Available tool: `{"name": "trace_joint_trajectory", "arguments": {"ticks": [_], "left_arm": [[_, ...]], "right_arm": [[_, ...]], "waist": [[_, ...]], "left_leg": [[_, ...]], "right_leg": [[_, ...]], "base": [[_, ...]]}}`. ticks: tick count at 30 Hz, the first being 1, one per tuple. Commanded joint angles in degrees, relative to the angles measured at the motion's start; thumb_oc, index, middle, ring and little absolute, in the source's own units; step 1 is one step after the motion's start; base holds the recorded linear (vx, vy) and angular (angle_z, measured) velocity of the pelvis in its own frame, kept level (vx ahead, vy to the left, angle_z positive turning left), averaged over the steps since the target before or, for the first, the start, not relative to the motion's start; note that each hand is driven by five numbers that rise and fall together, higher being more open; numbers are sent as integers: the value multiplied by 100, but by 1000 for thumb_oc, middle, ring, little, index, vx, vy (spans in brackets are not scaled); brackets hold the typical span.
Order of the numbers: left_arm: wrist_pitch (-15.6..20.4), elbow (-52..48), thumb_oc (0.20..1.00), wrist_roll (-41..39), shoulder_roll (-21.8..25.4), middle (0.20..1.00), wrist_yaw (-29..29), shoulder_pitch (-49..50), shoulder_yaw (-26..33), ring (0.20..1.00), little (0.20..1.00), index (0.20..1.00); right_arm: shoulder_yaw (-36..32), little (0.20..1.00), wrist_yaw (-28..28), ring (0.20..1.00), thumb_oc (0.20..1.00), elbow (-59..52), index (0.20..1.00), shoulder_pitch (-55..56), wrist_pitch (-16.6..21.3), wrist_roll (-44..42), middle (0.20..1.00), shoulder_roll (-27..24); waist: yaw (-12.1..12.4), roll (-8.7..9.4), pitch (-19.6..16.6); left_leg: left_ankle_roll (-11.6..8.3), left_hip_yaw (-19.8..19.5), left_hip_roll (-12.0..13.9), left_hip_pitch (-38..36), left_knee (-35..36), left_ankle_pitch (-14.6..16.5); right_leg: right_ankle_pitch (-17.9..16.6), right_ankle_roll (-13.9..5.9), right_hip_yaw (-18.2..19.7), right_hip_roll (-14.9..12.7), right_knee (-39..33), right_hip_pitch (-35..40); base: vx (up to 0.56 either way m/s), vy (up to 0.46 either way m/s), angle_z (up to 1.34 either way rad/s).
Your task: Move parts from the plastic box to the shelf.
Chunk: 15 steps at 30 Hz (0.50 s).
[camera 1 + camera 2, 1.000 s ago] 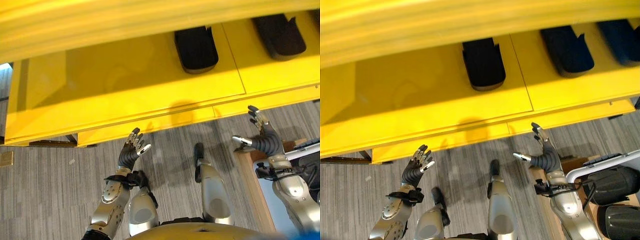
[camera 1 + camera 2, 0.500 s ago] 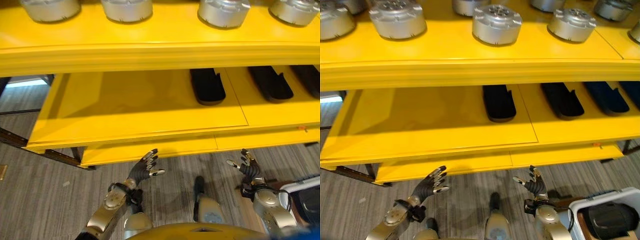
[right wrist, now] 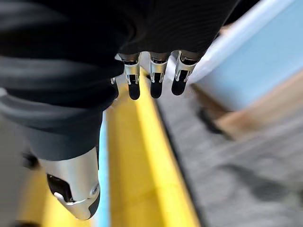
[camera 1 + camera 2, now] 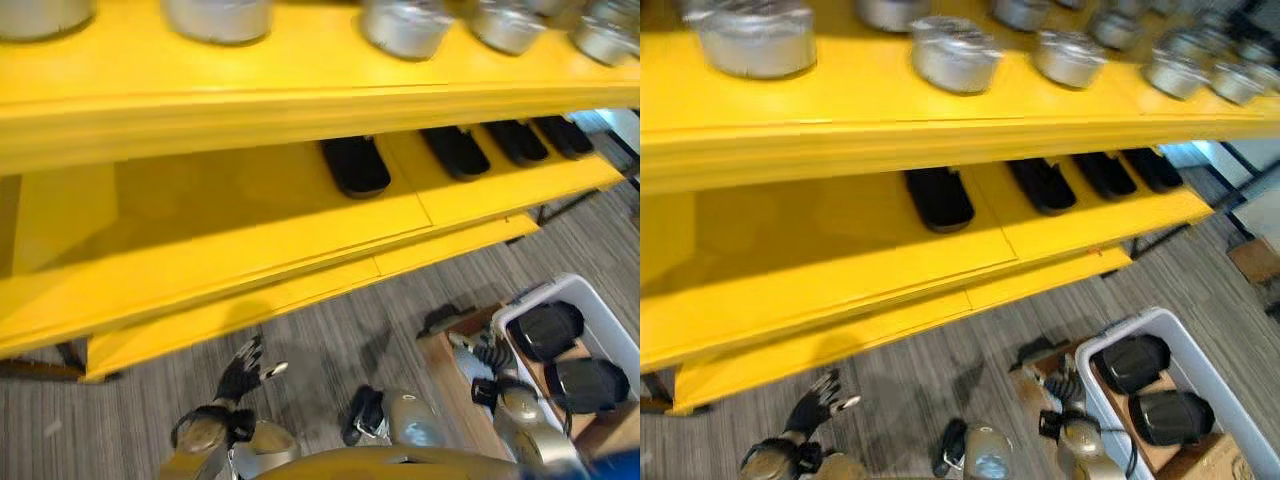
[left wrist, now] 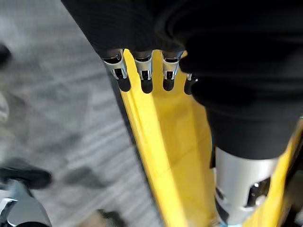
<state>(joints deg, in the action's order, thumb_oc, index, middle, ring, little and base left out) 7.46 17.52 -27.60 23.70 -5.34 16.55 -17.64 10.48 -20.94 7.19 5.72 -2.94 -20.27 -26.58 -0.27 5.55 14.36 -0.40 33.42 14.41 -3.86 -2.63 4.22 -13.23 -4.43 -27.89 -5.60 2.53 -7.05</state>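
A white plastic box (image 4: 1120, 328) stands on the floor at the lower right, with two black moulded parts (image 4: 1131, 362) inside it. More black parts (image 4: 355, 165) lie in a row on the yellow shelf's (image 4: 250, 225) middle level. My right hand (image 4: 482, 352) hovers just left of the box, fingers (image 3: 154, 78) straight and empty. My left hand (image 4: 243, 370) is low over the floor below the shelf's front edge, fingers (image 5: 142, 75) spread, holding nothing.
Silver round housings (image 4: 955, 52) line the top level of the shelf. The box rests on a brown wooden stand (image 4: 452, 368). The left half of the middle level is bare yellow board. Grey striped carpet (image 4: 330, 340) lies in front.
The camera has swung right, bringing the plastic box and more of the shelf into view. Both hands stay open and now sit lower in the picture, the right one beside the box.
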Motion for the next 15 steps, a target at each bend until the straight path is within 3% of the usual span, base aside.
{"name": "trace_joint_trajectory", "arguments": {"ticks": [1, 7, 12, 15], "left_arm": [[297, -420, 1000, 160, -161, 1000, -56, -196, -47, 1000, 1000, 1000], [247, -668, 1000, -98, -266, 1000, 211, -207, 170, 1000, 1000, 1000], [117, -745, 1000, 95, -282, 1000, 440, -260, 83, 1000, 1000, 1000], [99, -773, 1000, 176, -285, 1000, 552, -336, -28, 1000, 1000, 1000]], "right_arm": [[-341, 1000, -22, 1000, 1000, 79, 1000, -206, 159, 398, 1000, -198], [-876, 1000, -603, 1000, 1000, 12, 1000, 68, 177, 966, 1000, -643], [-971, 1000, -1435, 1000, 1000, 332, 1000, -63, -44, 940, 1000, -451], [-1029, 1000, -1544, 1000, 1000, 415, 1000, -79, -44, 956, 1000, -381]], "waist": [[47, 338, 40], [-309, 86, -7], [-510, -96, 3], [-633, -169, 13]], "left_leg": [[-97, 276, 72, 242, -376, -350], [-251, 551, 29, 156, -124, -649], [-326, 671, 48, 87, -23, -729], [-376, 717, 100, 83, -12, -807]], "right_leg": [[1018, -411, 106, -847, 291, 1496], [1142, -307, 271, -527, -58, 1370], [1177, -158, 295, -428, -78, 1159], [1180, -102, 337, -379, -86, 1082]], "base": [[-22, -154, -183], [13, -190, -80], [1, -150, -31], [-14, -167, -15]]}}
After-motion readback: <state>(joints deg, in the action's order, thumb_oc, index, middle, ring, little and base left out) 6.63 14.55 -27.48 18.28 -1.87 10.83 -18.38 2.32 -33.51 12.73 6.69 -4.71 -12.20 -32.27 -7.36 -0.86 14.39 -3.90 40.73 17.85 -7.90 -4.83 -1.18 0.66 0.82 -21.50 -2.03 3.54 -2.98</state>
